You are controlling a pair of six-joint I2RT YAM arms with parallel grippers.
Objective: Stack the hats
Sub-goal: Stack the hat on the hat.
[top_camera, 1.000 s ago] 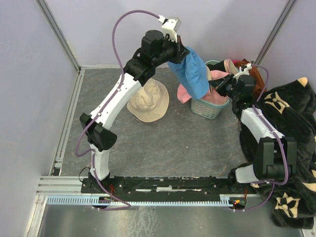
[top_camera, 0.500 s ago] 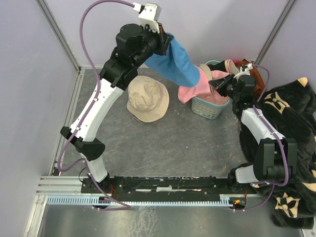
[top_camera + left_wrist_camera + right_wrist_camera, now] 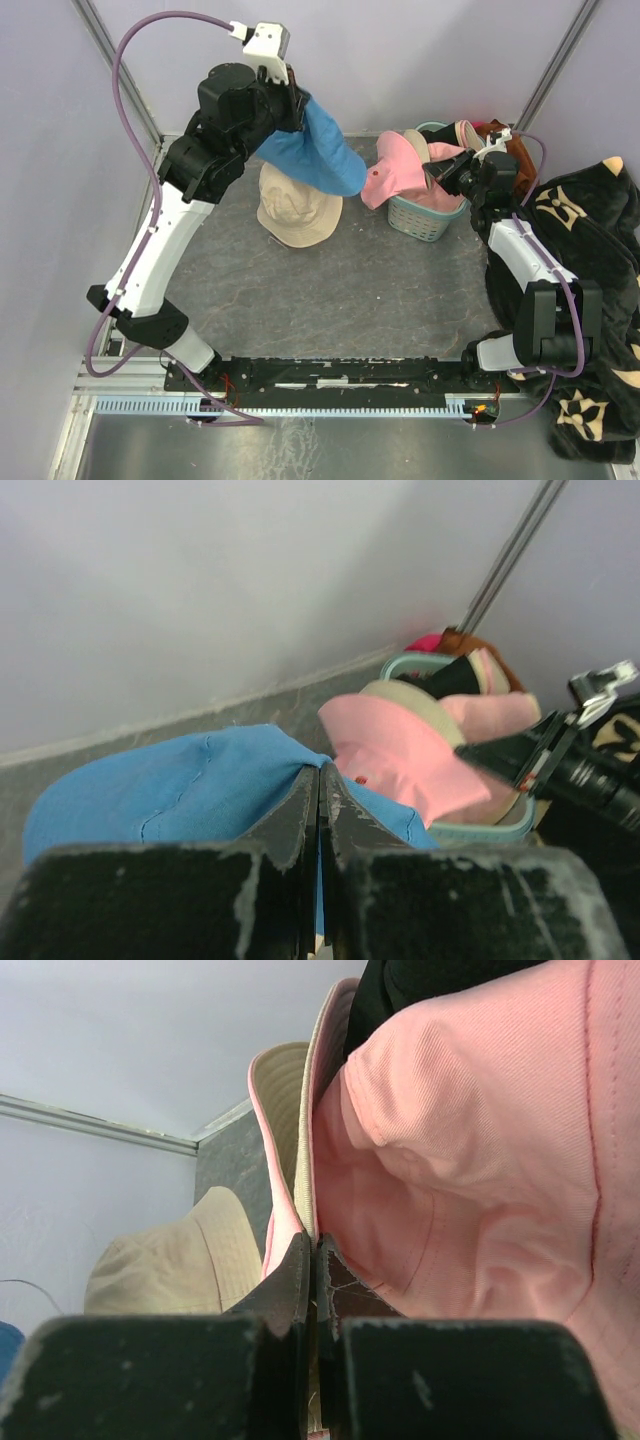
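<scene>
A blue hat point(image 3: 315, 152) hangs from my left gripper point(image 3: 291, 103), which is shut on its fabric point(image 3: 170, 792) high above the table's back left. Under it a beige hat point(image 3: 297, 212) lies flat on the grey table point(image 3: 330, 290). A pink hat point(image 3: 398, 172) droops over the left rim of the teal basket point(image 3: 424, 220), with other hats piled inside. My right gripper point(image 3: 441, 172) is shut at the pink hat's brim point(image 3: 480, 1160), and a tan brim edge lies pinched beside it. My left gripper point(image 3: 320, 770) and right gripper point(image 3: 316, 1245) both show their jaws pressed together.
A black blanket with beige floral pattern point(image 3: 590, 240) is heaped along the right side under the right arm. A rust-brown cloth point(image 3: 517, 150) pokes out behind the basket. Walls close the back and left; a metal rail point(image 3: 330, 370) runs along the front edge.
My left arm has swung left and back, carrying the blue hat from beside the basket to over the beige hat. The pink hat now shows uncovered on the basket's rim. The right arm held still.
</scene>
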